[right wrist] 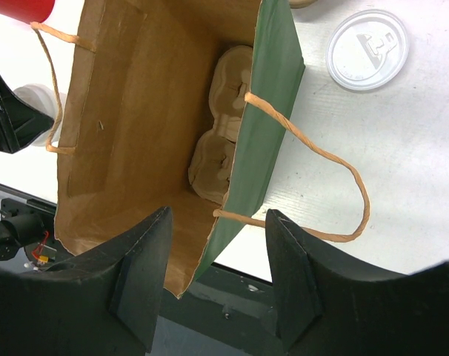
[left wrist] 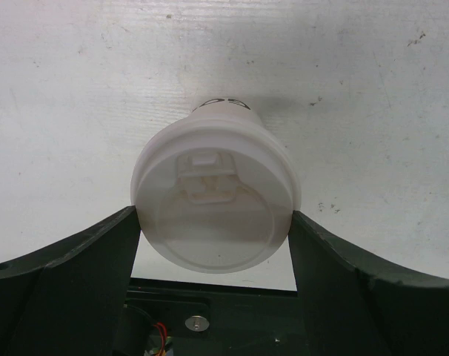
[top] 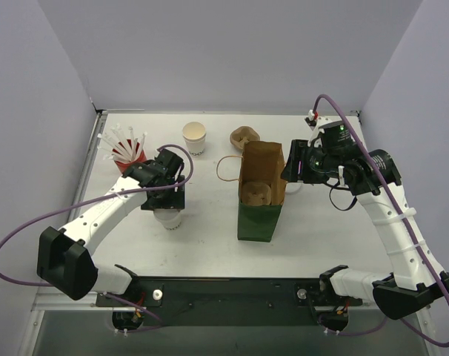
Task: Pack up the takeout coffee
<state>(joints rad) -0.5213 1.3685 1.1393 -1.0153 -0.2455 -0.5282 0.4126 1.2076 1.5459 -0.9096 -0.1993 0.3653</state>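
Note:
The takeout coffee [left wrist: 213, 196] is a white paper cup with a white lid and dark print, upright at the table's left [top: 167, 219]. My left gripper [left wrist: 213, 213] reaches down over it [top: 167, 200], and both fingers press against the lid's sides. A brown paper bag [top: 261, 194] with a green outside stands open mid-table, with a brown pulp carrier [right wrist: 217, 148] at its bottom. My right gripper [right wrist: 218, 215] hovers open at the bag's right wall [top: 290, 174]. That wall's edge runs between the fingers without touching either.
A red cup of white straws [top: 124, 152] stands at the back left. An open paper cup [top: 195, 138] and a loose pulp piece [top: 244, 136] sit behind the bag. A flat white lid [right wrist: 367, 50] lies right of the bag. The bag's handles [right wrist: 336, 170] hang outward.

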